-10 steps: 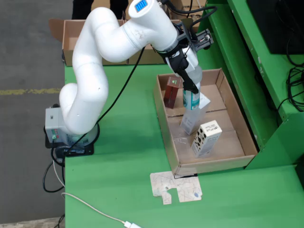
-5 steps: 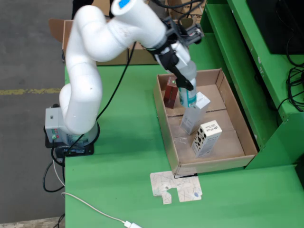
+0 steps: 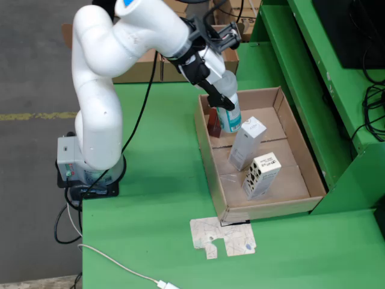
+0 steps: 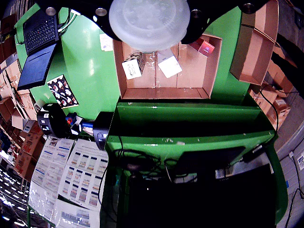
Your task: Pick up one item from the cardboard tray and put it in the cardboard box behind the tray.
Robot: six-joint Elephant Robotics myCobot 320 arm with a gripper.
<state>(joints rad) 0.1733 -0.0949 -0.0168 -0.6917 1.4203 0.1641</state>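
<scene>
spanning the frame, green table (image 3: 156,198) bears cardboard tray (image 3: 207,158).

Warehouse workshop, green workbench (image 3: 156,198), stacked cardboard boxes (image 4: 259,42), concrete floor (image 3: 30,72)

white arm (image 3: 108,54), green table (image 3: 156,198), brown tray (image 3: 301,192), teal-and-white bottle (image 3: 230,117), dark red carton (image 3: 214,125)

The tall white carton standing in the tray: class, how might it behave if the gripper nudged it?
The white carton stands tall and already leans, so it probably tips easily. Its flat cardboard sides suggest it would slide, not roll. It looks light, though its contents are unseen.
</scene>
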